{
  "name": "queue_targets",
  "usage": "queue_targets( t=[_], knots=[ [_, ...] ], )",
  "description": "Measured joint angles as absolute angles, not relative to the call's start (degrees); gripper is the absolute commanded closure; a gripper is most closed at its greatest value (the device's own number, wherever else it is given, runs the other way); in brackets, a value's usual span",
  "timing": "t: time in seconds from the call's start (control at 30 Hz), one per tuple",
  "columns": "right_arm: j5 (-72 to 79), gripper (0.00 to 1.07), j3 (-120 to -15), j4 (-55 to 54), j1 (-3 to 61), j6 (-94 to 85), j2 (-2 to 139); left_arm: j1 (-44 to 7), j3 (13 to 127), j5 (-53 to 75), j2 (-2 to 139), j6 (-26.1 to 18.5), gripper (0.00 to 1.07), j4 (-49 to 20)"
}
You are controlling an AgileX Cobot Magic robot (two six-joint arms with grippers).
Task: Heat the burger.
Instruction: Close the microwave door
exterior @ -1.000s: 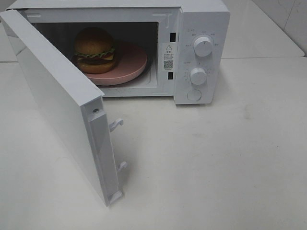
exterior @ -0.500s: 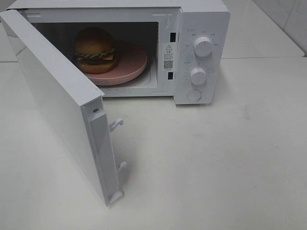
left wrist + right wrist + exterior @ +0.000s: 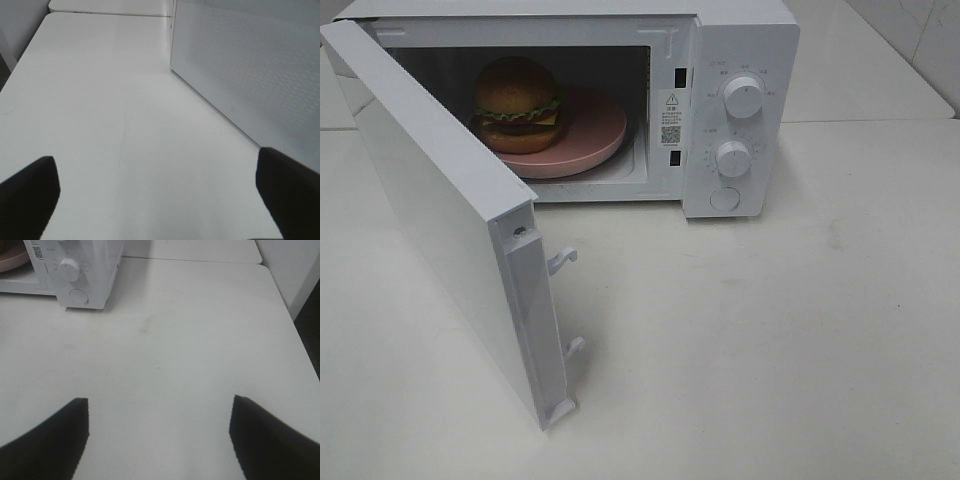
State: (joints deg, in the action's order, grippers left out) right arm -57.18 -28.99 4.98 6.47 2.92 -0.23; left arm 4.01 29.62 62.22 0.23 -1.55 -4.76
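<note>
inside the microwave, far left, the burger sits on the pink plate; door wide open; left gripper and right gripper both spread, empty; best push the door's outer face near its free edge until latched.

Microwave sticker shows warning triangle, QR code; lettering illegible.

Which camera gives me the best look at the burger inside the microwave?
Exterior high: the tall burger, golden-brown bun, green lettuce, sits unobstructed on the shallow pink plate inside the open white microwave. Neither wrist view shows it; the right wrist catches only the plate's edge.
</note>
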Motion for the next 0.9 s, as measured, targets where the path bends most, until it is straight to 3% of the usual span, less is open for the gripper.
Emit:
queue_targets(
  t=[0.17,0.3,0.33,0.37,0.4,0.43,0.5,0.53,0.57,0.6,0.63,0.7,0.9],
  knots=[
    [-57.18,0.32,-28.99,4.93,6.47,2.92,-0.23,4.01,30.88,60.05,4.13,-1.66,0.11,-6.70],
    [-57.18,0.32,-28.99,4.93,6.47,2.92,-0.23,4.01,31.23,56.26,8.19,-3.09,0.22,-7.45],
    [-57.18,0.32,-28.99,4.93,6.47,2.92,-0.23,4.01,31.23,55.18,10.66,-3.67,0.33,-7.51],
    [-57.18,0.32,-28.99,4.93,6.47,2.92,-0.23,4.01,31.23,55.18,10.66,-3.67,0.33,-7.51],
    [-57.18,0.32,-28.99,4.93,6.47,2.92,-0.23,4.01,31.23,54.66,11.92,-3.95,0.39,-7.62],
    [-57.18,0.32,-28.99,4.93,6.47,2.92,-0.23,4.01,31.23,53.63,14.15,-4.35,0.54,-7.68],
    [-57.18,0.32,-28.99,4.93,6.47,2.92,-0.23,4.01,31.23,52.54,16.39,-4.58,0.60,-7.68],
    [-57.18,0.32,-28.99,4.93,6.47,2.92,-0.23,4.01,31.23,51.85,17.65,-4.58,0.74,-7.68],
    [-57.18,0.32,-28.99,4.93,6.47,2.92,-0.23,4.01,31.23,51.85,17.65,-4.58,0.74,-7.68],
    [-57.18,0.32,-28.99,4.93,6.47,2.92,-0.23,4.01,31.23,50.19,20.11,-4.58,0.87,-7.68],
    [-57.18,0.32,-28.99,4.93,6.47,2.92,-0.23,4.01,31.23,50.19,20.11,-4.58,0.87,-7.68],
    [-57.18,0.32,-28.99,4.93,6.47,2.92,-0.23,4.01,31.23,47.10,23.72,-4.58,1.07,-7.68],
    [-57.18,0.32,-28.99,4.93,6.47,2.92,-0.23,4.01,30.54,38.04,31.05,-4.64,1.07,-7.73]
  ],
)
